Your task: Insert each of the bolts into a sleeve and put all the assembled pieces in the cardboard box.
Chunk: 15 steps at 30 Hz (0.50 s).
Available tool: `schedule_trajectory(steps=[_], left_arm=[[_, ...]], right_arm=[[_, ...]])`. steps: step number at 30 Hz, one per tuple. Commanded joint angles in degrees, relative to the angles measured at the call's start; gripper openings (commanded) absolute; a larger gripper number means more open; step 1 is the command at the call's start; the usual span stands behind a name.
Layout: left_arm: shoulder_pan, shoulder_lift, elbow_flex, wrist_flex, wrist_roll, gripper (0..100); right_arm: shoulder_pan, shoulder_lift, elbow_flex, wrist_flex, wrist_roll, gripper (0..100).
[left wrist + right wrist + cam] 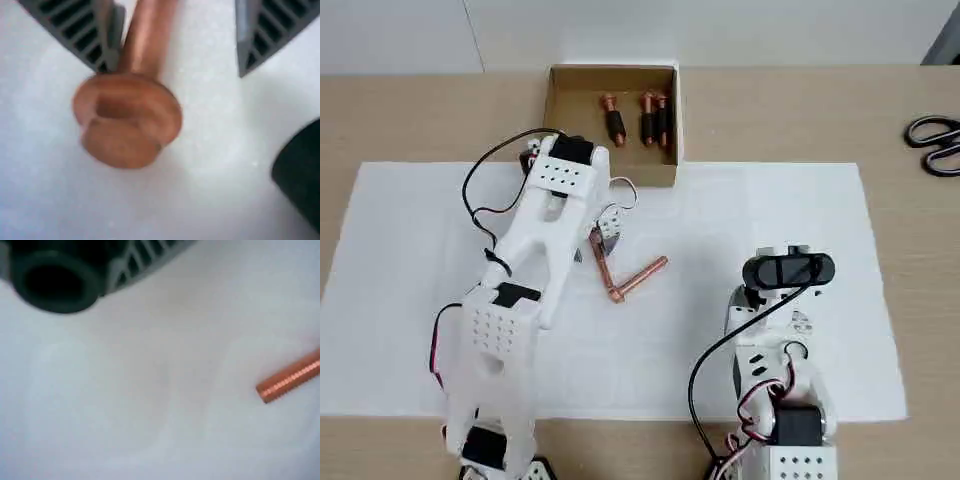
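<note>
Two grey ribbed fingers (75, 30) of the left gripper (175, 70) stand apart (one touching) astride a copper flanged bolt (127, 120) on white paper (215, 200).

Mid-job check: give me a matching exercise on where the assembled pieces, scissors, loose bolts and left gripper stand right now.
Things:
1. assembled pieces
2. scissors
3. two loose bolts
4. left gripper

Places or states:
a. on the bare table, far right
b. open around a bolt
c. in the cardboard box
d. on the white sheet

Pairs: 1-c, 2-a, 3-d, 4-b
</note>
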Motion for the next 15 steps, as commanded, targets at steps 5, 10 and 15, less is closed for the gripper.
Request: schedule_trajectory(steps=[5,10,15], left_arm=[[0.26,5.54,-6.81,-1.67,0.0,2],[0.0,7.38,-12.09,-1.32,0.09,1],[0.62,5.98,-22.55,-1.14,0.09,1]], right_arm=[[0.4,-0.84,-0.35,-1.19,-0.18,0.4],[0.04,-0.84,-0.35,-1.19,-0.09,0.4],[-0.04,-0.84,-0.44,-1.19,0.0,0.4]])
